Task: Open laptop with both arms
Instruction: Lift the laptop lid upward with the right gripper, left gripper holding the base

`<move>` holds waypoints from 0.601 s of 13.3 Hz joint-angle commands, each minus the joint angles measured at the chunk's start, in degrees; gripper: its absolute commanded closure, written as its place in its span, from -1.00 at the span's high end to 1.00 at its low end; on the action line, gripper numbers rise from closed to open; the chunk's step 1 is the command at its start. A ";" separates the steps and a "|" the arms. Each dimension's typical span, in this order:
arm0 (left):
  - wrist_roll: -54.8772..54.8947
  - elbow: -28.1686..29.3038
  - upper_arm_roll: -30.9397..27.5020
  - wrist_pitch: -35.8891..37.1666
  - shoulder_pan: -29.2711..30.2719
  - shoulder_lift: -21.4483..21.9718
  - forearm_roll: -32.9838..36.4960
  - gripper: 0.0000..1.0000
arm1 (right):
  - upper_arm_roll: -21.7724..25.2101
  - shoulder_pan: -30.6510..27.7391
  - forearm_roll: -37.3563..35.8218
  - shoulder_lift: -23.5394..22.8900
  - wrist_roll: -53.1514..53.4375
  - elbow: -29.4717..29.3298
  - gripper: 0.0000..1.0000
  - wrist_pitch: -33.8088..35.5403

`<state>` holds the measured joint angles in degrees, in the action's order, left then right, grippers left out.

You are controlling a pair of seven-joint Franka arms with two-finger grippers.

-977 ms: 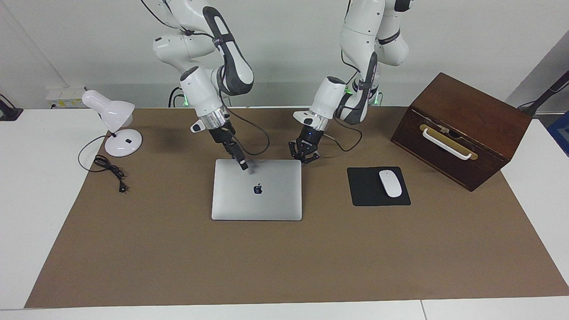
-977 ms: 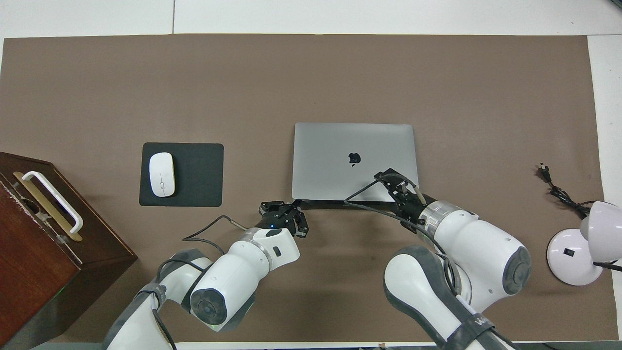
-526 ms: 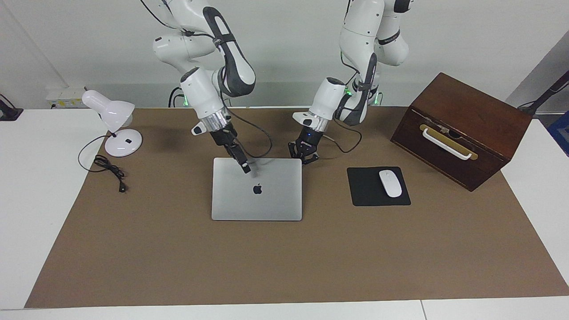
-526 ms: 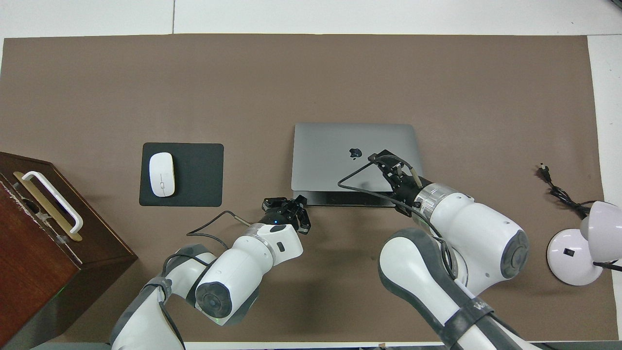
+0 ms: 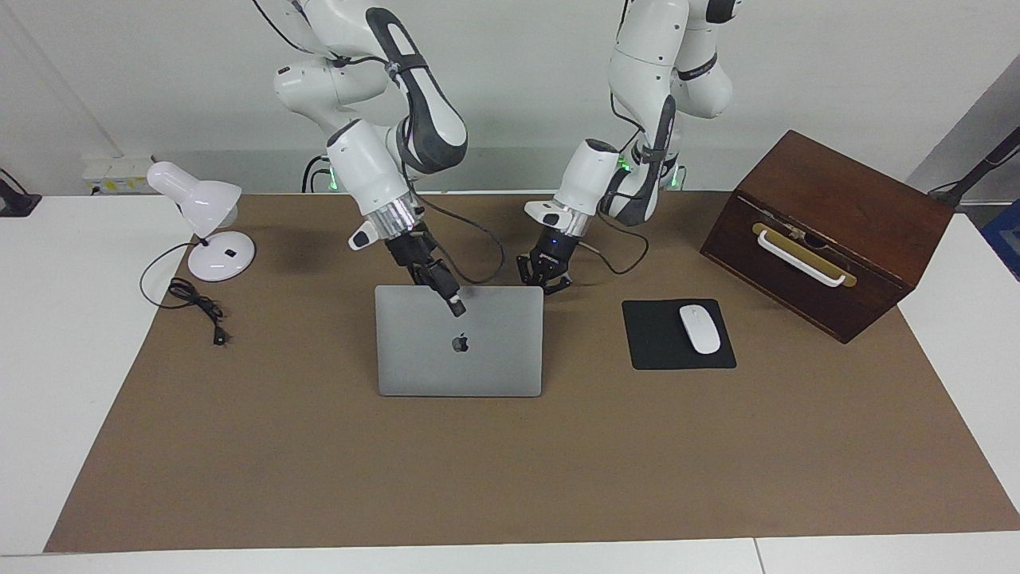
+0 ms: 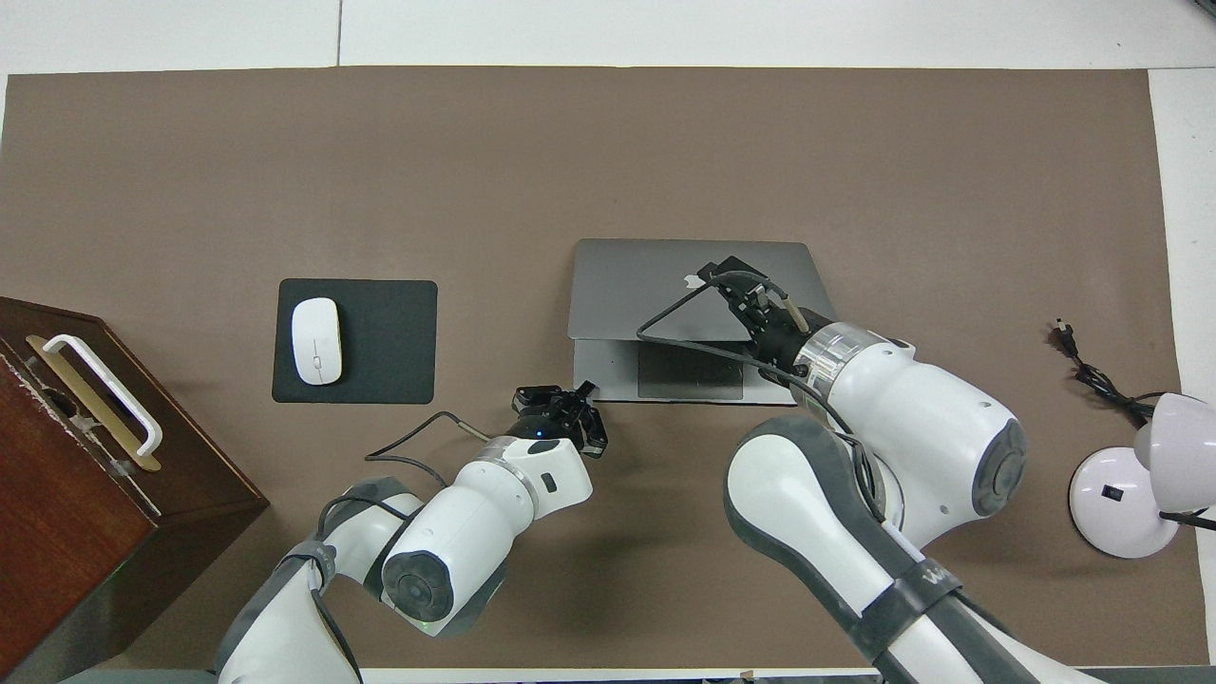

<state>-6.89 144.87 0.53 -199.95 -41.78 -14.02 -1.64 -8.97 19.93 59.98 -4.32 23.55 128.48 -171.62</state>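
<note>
The silver-grey laptop (image 5: pixel 478 367) lies mid-table on the brown mat with its apple-logo lid partly raised, the open edge toward the robots. In the overhead view the lid (image 6: pixel 627 285) is tilted up, and the base with its grey trackpad (image 6: pixel 689 380) shows under it. My right gripper (image 5: pixel 454 304) is open at the lid's raised edge near its middle; it also shows in the overhead view (image 6: pixel 731 275). My left gripper (image 5: pixel 544 285) is open and low at the base's corner nearest the robots, toward the left arm's end; it also shows in the overhead view (image 6: pixel 559 391).
A black mouse pad (image 5: pixel 661 351) with a white mouse (image 5: pixel 700 328) lies beside the laptop toward the left arm's end. A brown wooden box (image 5: pixel 829 231) stands past it. A white desk lamp (image 5: pixel 203 215) and its cable (image 5: pixel 199 307) are at the right arm's end.
The right gripper has risen and carried the lid's edge up with it; the lid went from flat to partly open, exposing the trackpad. The left gripper stayed at the base's corner.
</note>
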 commanded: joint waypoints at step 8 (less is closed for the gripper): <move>1.88 -1.08 -1.06 -0.88 -0.50 -2.77 -0.03 -1.00 | -0.08 -2.79 1.28 -7.89 -8.70 -15.96 1.00 -0.48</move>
<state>-6.29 144.87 0.53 -200.02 -41.77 -14.07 -1.64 -8.57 18.30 59.98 -9.71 17.62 117.48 -171.62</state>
